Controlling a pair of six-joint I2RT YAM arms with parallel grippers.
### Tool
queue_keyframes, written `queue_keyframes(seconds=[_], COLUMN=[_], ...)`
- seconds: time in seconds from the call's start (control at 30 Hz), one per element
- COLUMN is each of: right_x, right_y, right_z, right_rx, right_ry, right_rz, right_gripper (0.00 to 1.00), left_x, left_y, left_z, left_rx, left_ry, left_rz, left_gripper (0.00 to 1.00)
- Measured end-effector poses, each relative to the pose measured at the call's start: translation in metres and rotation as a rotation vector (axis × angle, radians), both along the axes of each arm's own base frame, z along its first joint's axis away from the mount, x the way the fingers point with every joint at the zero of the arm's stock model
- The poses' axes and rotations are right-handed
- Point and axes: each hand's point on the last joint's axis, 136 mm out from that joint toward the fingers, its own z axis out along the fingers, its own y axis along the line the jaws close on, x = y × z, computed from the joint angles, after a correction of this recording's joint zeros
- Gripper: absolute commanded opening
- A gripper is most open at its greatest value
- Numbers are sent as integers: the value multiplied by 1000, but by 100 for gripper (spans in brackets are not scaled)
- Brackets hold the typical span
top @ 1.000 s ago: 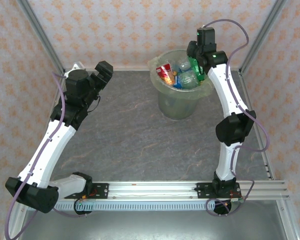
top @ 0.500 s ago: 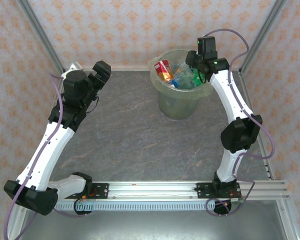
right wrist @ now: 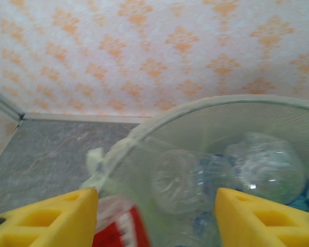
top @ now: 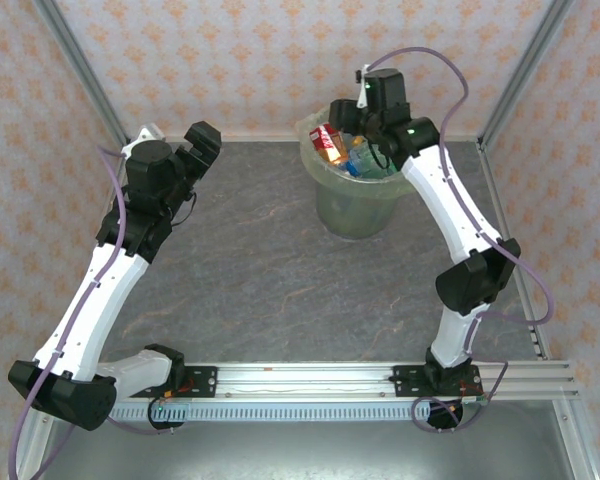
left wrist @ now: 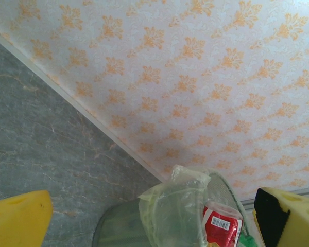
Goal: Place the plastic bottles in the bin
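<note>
The bin (top: 353, 205), a pale green translucent bucket with a clear liner over its rim, stands at the back of the table. Inside lie plastic bottles: a red-labelled one (top: 327, 140) and clear ones with blue labels (top: 356, 160). My right gripper (top: 361, 124) hangs over the bin's mouth. In the right wrist view this gripper (right wrist: 157, 221) is open, nothing between its yellow fingers (right wrist: 46, 218); below are a clear bottle (right wrist: 188, 180), another clear bottle (right wrist: 265, 164) and the red-labelled bottle (right wrist: 118, 229). My left gripper (top: 206, 138) is open, left of the bin.
In the left wrist view the left gripper (left wrist: 154, 229) faces the bin's side (left wrist: 118, 229), its liner bag (left wrist: 180, 198) and the red-labelled bottle (left wrist: 221, 226). Patterned walls (top: 250, 50) close in the grey table (top: 260, 270). A metal rail (top: 310, 380) runs along the near edge.
My right gripper has swung left across the top of the bin and its fingers have parted. The left arm has barely moved.
</note>
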Motion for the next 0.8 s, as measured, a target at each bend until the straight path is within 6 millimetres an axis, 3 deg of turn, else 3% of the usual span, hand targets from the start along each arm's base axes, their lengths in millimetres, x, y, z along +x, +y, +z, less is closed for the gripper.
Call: queue_keyframes(seconds=[0.13,0.27,0.8], right_x=[-9,-13,-11], right_y=[19,26,-1], right_z=[0,-2,-44], right_rx=[-24,-43,-167], right_ry=[-10,-10,67], right_rz=[59,84,-30], right_gripper=[63,63,61], left_x=[0,-1,-10], left_y=[0,0,3], left_z=[0,1,3], left_rx=[0,-1,-4], left_ry=[0,-3,-14], left_rz=[0,0,1], left_gripper=[99,99,99])
